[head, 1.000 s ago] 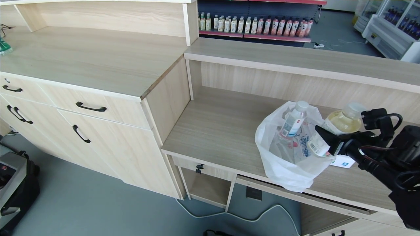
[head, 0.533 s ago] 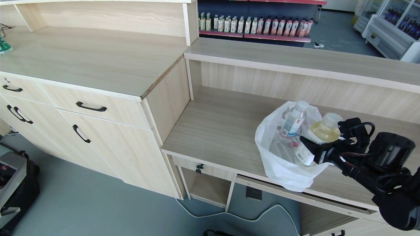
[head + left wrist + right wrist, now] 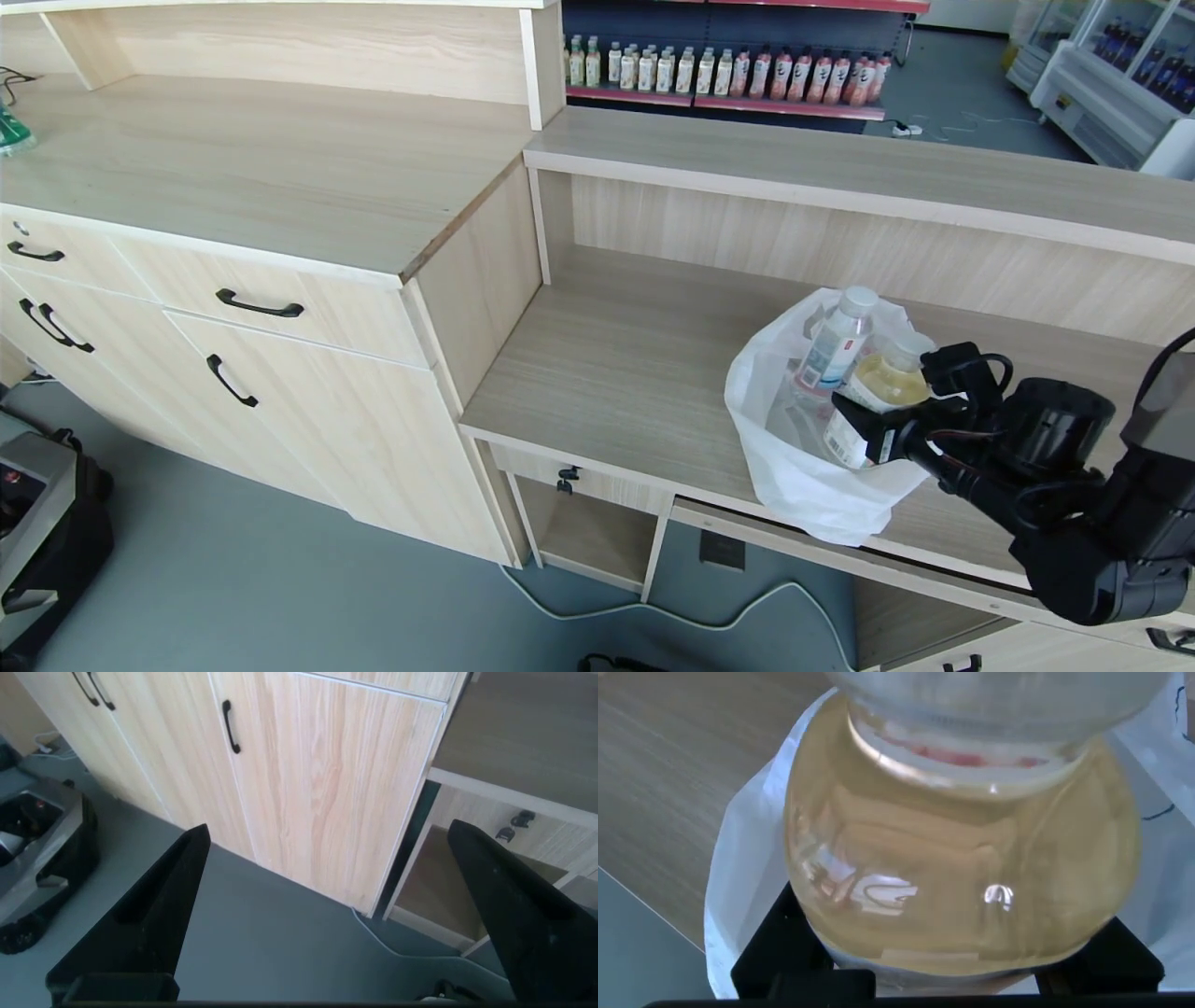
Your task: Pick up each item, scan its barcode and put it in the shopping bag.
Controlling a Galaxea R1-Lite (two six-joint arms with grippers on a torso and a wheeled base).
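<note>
The left gripper (image 3: 327,831) is seen low in front of the cabinet doors (image 3: 318,784), its fingers spread wide with nothing between them, well apart from the work. Further right, on the lower counter (image 3: 616,373), the white shopping bag (image 3: 794,476) is stood open, and a clear bottle (image 3: 834,350) is already leaned inside it. Just beside that bottle, a bottle of yellow drink (image 3: 878,385) is clamped around its body by the right gripper (image 3: 901,415). This bottle is tilted, its base pointed down into the bag's mouth and its cap raised toward the gripper's side. The placing step is judged nearly done. Since the bottle's long axis is already aimed into the bag, only a short lowering and a release by the right arm appear to be needed.
</note>
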